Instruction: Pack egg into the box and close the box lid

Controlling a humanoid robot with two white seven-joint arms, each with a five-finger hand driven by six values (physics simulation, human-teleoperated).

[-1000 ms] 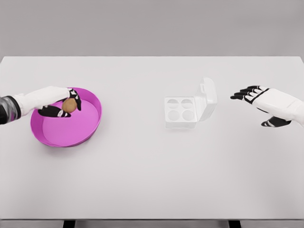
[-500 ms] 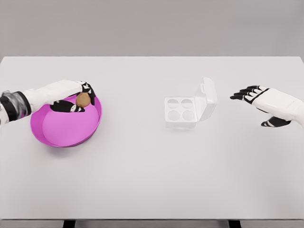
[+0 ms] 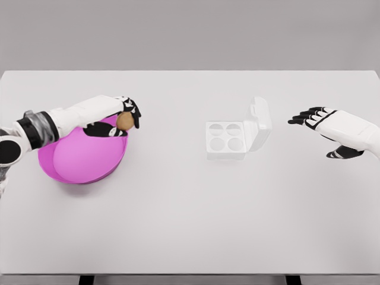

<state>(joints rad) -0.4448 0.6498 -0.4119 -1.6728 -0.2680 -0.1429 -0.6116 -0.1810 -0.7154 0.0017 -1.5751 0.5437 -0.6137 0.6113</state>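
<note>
Clamping the egg, the left robot hand hovers over the pink bowl's rim.

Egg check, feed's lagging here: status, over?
Left hand shut on egg over pink bowl. Right hand open. Box open, path clear.

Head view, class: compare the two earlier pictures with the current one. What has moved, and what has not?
The left hand, shut on the egg, has carried it rightward from inside the pink bowl to its right rim, toward the egg box. Bowl, open box and the open right hand stayed put.
</note>
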